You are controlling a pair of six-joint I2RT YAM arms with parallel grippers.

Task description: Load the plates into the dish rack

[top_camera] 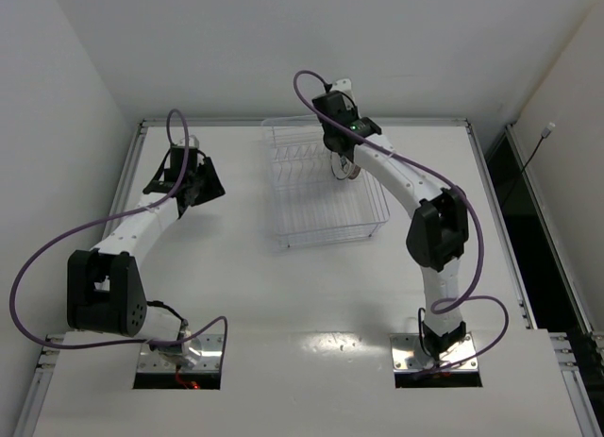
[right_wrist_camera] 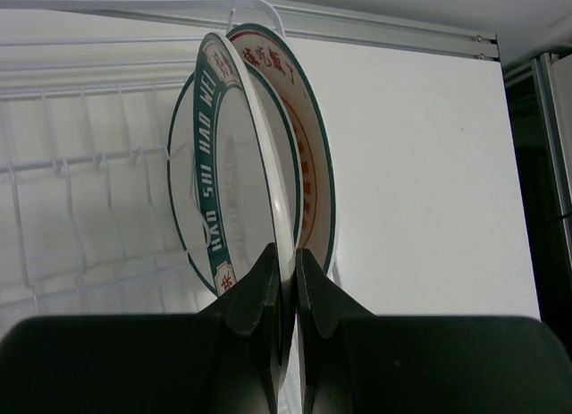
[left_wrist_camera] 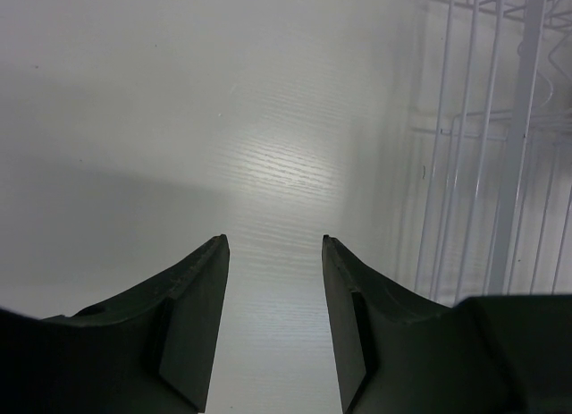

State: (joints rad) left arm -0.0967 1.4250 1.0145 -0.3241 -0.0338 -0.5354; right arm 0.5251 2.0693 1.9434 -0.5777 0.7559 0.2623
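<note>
In the right wrist view my right gripper [right_wrist_camera: 288,253] is shut on the rim of an upright plate with a dark blue-green lettered band [right_wrist_camera: 210,190]. A second upright plate with orange marks and a green rim [right_wrist_camera: 315,164] stands close behind it on the right. White wires of the dish rack [right_wrist_camera: 80,155] show to the left. In the top view the right gripper [top_camera: 345,166] is over the back right of the dish rack [top_camera: 321,225]. My left gripper [top_camera: 201,184] is left of the rack, open and empty [left_wrist_camera: 275,240]. Rack wires [left_wrist_camera: 487,164] are to its right. The third plate is in the rack behind the held plate.
A metal rail [top_camera: 302,122] runs along the table's far edge, against the white wall. The table's right edge [top_camera: 491,220] borders a dark gap. The right arm's elbow [top_camera: 436,229] hangs right of the rack.
</note>
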